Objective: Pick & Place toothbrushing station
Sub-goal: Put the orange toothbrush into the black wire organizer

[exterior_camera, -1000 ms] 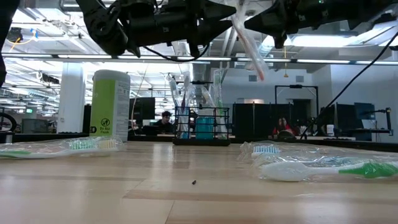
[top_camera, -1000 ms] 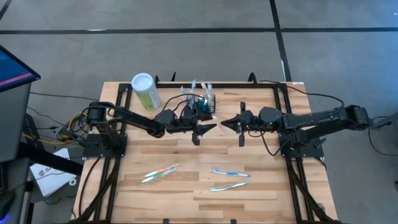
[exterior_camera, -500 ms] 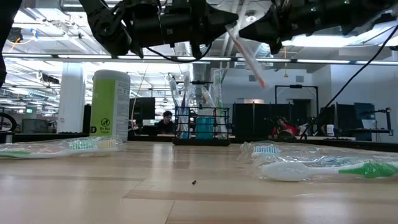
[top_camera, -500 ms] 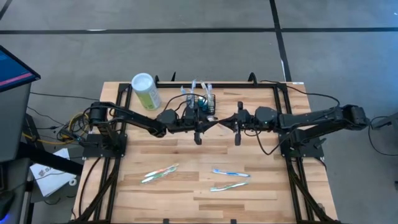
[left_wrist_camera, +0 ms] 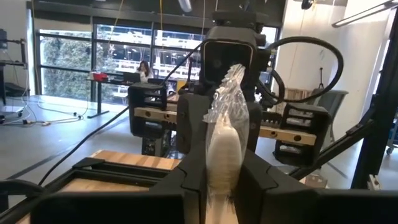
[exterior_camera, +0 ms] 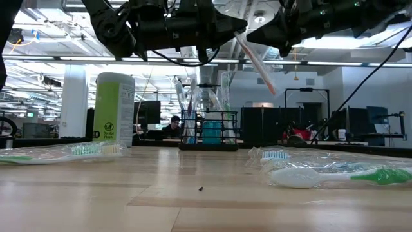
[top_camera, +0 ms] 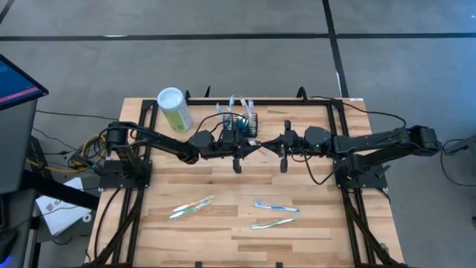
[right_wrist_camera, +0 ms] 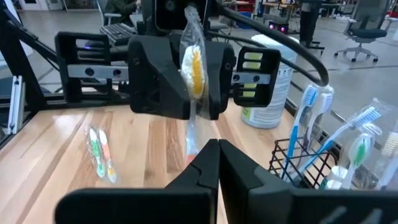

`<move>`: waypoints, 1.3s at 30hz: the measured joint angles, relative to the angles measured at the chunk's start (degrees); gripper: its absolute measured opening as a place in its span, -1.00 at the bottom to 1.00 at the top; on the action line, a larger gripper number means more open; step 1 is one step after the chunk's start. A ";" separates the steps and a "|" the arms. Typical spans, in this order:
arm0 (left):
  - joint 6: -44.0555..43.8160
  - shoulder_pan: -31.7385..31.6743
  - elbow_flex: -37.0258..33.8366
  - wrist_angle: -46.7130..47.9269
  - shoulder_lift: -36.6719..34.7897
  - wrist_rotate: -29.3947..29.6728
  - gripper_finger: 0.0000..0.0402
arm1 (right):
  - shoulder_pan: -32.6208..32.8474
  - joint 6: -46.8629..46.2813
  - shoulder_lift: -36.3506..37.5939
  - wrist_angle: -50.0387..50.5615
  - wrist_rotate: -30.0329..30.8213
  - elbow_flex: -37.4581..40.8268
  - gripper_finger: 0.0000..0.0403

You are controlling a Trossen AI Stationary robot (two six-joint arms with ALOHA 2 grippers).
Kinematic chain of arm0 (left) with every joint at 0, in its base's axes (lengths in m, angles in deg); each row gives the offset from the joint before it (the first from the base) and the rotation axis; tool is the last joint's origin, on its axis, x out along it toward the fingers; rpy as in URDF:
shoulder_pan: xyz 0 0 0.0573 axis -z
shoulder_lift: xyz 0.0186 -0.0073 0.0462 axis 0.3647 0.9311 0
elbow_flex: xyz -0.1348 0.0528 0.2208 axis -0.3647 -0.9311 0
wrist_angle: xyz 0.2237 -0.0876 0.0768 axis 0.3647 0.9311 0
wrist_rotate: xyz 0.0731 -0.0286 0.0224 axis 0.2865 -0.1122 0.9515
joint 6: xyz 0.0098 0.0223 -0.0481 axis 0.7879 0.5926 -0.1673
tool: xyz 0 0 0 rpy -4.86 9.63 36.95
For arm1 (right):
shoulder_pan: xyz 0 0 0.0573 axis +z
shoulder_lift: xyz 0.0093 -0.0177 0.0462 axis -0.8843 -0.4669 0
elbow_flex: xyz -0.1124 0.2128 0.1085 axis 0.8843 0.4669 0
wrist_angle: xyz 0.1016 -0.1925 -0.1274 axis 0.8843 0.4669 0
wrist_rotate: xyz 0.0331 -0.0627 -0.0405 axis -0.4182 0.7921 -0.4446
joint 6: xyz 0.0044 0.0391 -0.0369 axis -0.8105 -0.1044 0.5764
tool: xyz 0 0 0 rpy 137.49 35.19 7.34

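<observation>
Both arms are up in the air over the middle of the desk (top_camera: 312,216), hands nearly tip to tip. The left hand (top_camera: 248,151) is clamped on a wrapped toothbrush (exterior_camera: 255,59); in its own wrist view the white head end sits squeezed between its fingers (left_wrist_camera: 186,180), crinkly wrapper sticking out. The right hand (top_camera: 280,149) faces it head-on, and its fingers (right_wrist_camera: 249,180) look pressed together just beside that same brush. From the low view the brush hangs tilted, orange tip down, well above the wood.

The toothbrushing station (top_camera: 244,123) sits at the far side of the desk, just beyond the left hand, with a few brushes standing in it and something blue inside. The pale-green cylinder (top_camera: 174,109) stands left of it, apart. Four more wrapped toothbrushes lie on the near half: two (top_camera: 191,208) to the left, two (top_camera: 275,214) to the right.
</observation>
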 joint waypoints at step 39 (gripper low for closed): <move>5.90 -9.26 -0.09 45.00 -21.50 21.92 -0.81 | -1.40 -0.07 0.17 1.92 0.46 0.00 -1.00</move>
